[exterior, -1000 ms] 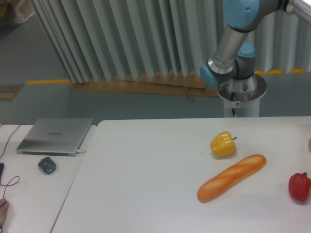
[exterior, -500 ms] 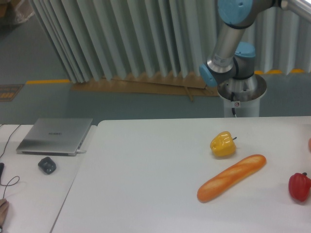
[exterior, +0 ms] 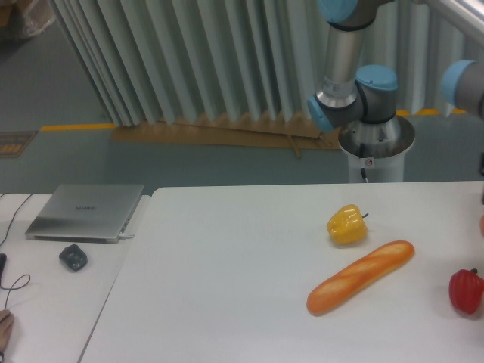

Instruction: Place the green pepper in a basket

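Pale grey-green corrugated curtain panels (exterior: 189, 60) hang behind a white worktop (exterior: 227, 287), with a strip of brown cardboard (exterior: 219, 134) lying on the floor at their foot. On the worktop sit a yellow pepper (exterior: 347, 224), on its side with its stem pointing right, and just in front of it a long golden baguette (exterior: 361, 277) lying diagonally, close to the pepper but not touching. A red pepper (exterior: 466, 290) stands well to the right, cut by the picture's edge. At the left, on a second white surface, a closed silver laptop (exterior: 85, 212) rests with a small dark mouse (exterior: 73, 258) near its front corner and thin cables (exterior: 13, 249) trailing beside it.

The robot arm (exterior: 342, 57) rises from its grey pedestal (exterior: 374, 151) behind the worktop and leaves the frame at the top. The claw is out of view, so its state cannot be told. No green pepper and no basket or other container appear in view.
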